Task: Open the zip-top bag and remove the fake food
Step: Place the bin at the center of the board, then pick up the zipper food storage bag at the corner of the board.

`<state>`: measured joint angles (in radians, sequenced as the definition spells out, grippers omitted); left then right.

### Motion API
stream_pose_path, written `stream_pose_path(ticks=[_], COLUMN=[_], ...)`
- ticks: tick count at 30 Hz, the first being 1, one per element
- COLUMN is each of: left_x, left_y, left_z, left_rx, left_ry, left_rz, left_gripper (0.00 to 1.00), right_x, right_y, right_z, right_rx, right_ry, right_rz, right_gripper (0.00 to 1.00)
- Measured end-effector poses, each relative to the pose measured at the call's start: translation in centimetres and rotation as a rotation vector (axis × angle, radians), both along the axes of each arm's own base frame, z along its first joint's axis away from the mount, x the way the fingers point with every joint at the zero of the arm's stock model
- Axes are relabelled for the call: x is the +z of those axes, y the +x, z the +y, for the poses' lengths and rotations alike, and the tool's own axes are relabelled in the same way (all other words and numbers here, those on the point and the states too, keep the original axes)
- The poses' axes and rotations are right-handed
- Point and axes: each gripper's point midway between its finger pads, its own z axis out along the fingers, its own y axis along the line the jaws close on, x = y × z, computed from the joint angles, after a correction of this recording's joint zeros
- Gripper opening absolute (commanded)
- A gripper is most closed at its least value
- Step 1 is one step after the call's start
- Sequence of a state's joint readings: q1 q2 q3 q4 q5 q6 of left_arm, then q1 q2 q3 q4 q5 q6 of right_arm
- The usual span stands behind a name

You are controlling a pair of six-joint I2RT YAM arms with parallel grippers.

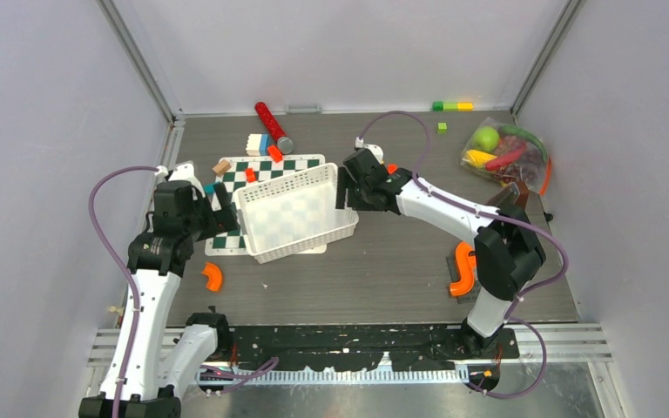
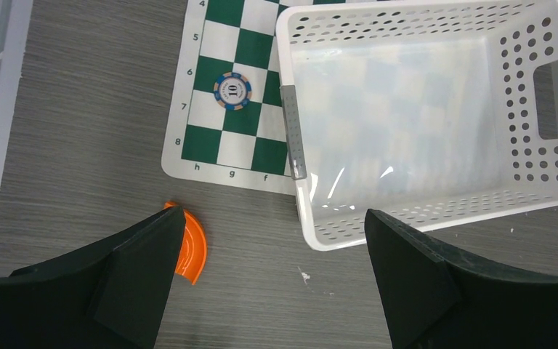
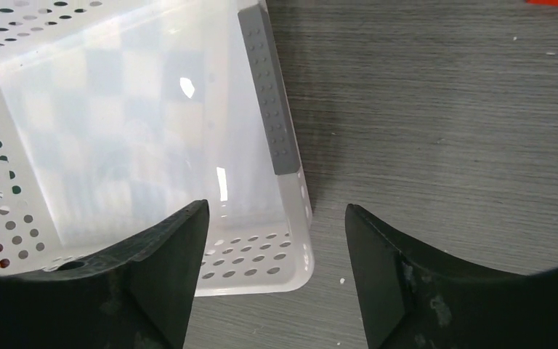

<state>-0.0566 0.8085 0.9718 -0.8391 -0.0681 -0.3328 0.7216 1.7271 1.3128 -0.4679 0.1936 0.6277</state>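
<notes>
Zip-top bag (image 1: 505, 155), fake food (image 1: 486, 138) inside, lies well right of white basket (image 1: 287, 180). Right gripper (image 3: 276, 211) straddles the basket's right wall, spread, holding nothing. Left gripper (image 2: 275, 212) is wide, empty, left of the basket. Judgement: clear the rim first, then approach the bag's orange zip edge.

Basket (image 2: 443, 212) overlaps chessboard (image 2: 203, 149) bearing, perhaps, a chip (image 2: 232, 90).

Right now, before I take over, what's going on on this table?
Both arms are at the white basket, which sits on the chessboard mat. The left end effector hovers open beside it and the right end effector is open over the opposite rim; neither grips it. The zip-top bag lies in the far right corner with the fake food inside, no arm near it.
</notes>
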Motion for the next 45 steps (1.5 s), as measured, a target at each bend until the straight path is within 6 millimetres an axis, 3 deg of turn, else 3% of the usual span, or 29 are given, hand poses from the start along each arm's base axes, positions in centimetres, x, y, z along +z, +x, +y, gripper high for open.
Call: stream_pose_path(ticks=[5, 8, 12, 17, 19, 23, 28, 36, 41, 45], left_x=[0.0, -0.1, -0.1, -0.4, -0.6, -0.9, -0.9, -1.0, -1.1, -1.1], left_y=[0.0, -0.1, -0.1, 0.1, 0.2, 0.3, 0.3, 0.3, 0.3, 0.3], left_z=[0.3, 0.4, 0.4, 0.4, 0.4, 0.3, 0.1, -0.2, -0.3, -0.4], left_rx=[0.014, 0.018, 0.020, 0.019, 0.019, 0.012, 0.006, -0.009, -0.013, -0.017], left_ry=[0.011, 0.014, 0.016, 0.016, 0.017, 0.012, 0.007, -0.005, -0.008, -0.011], left_rz=[0.001, 0.004, 0.004, 0.016, 0.026, 0.039, 0.041, 0.048, 0.050, 0.050], left_gripper=[0.98, 0.98, 0.98, 0.98, 0.98, 0.98, 0.98, 0.98, 0.98, 0.98], right_x=[1.1, 2.2, 3.9, 5.7, 6.5, 8.7, 10.3, 8.9, 5.5, 1.9], right_y=[0.7, 1.7, 4.5, 7.6, 8.3, 10.0, 12.0, 16.5, 19.2, 19.4], right_z=[-1.5, -4.3, -10.3, -19.8, -22.7, -27.5, -32.2, -37.0, -37.5, -37.5], right_rx=[-0.042, -0.105, -0.255, -0.491, -0.561, -0.685, -0.805, -0.914, -0.911, -0.895], right_ry=[-0.030, -0.039, -0.046, -0.060, -0.066, -0.075, -0.095, -0.137, -0.169, -0.208], right_rz=[-0.021, -0.025, -0.046, -0.063, -0.074, -0.111, -0.147, -0.123, -0.047, 0.042], right_gripper=[0.80, 0.82, 0.87, 0.95, 0.96, 0.99, 1.00, 0.99, 1.00, 0.99])
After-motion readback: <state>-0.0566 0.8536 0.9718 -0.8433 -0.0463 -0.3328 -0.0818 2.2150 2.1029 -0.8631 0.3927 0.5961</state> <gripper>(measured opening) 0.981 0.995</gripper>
